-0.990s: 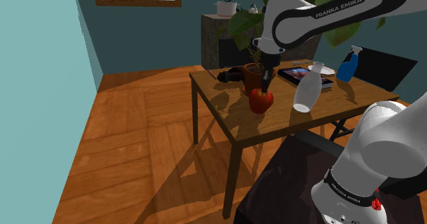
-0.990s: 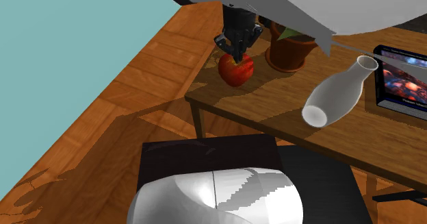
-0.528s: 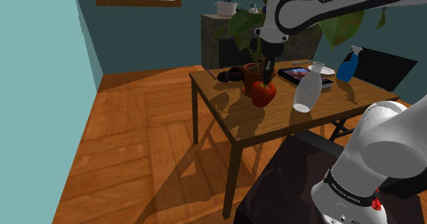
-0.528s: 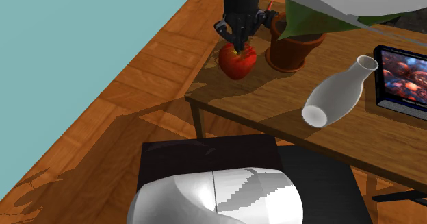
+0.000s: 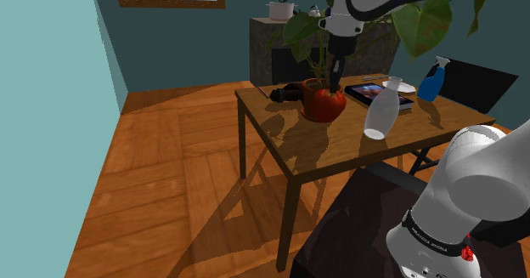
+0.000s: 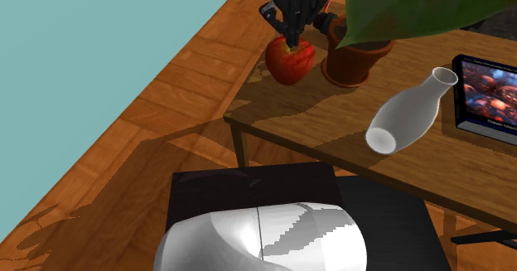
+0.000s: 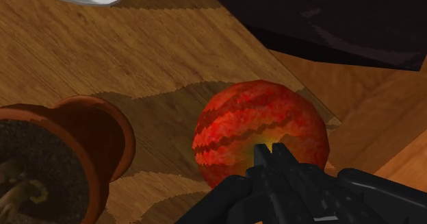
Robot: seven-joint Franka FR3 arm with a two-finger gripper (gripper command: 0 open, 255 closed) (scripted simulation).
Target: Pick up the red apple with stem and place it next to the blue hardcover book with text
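Note:
The red apple (image 5: 325, 105) hangs above the wooden table (image 5: 340, 149), close in front of the terracotta plant pot (image 5: 313, 87). My gripper (image 5: 334, 87) is shut on the apple's top, its fingertips pinched together at the stem. In the second exterior view the apple (image 6: 290, 60) dangles under the gripper (image 6: 292, 39), beside the pot (image 6: 352, 60). From the wrist, the striped red apple (image 7: 260, 133) sits right under the closed gripper (image 7: 270, 155). The dark-blue book (image 5: 378, 94) with a picture cover lies flat further along the table, also seen as the book (image 6: 489, 95).
A white vase (image 5: 380, 110) stands between apple and book; the vase (image 6: 406, 116) leans in the second exterior view. A blue spray bottle (image 5: 433, 79) and a small plate stand at the far end. A black object (image 5: 284, 92) lies by the pot. Large leaves overhang the table.
The gripper has risen with the apple clasped, lifting it off the tabletop and carrying it slightly toward the plant pot.

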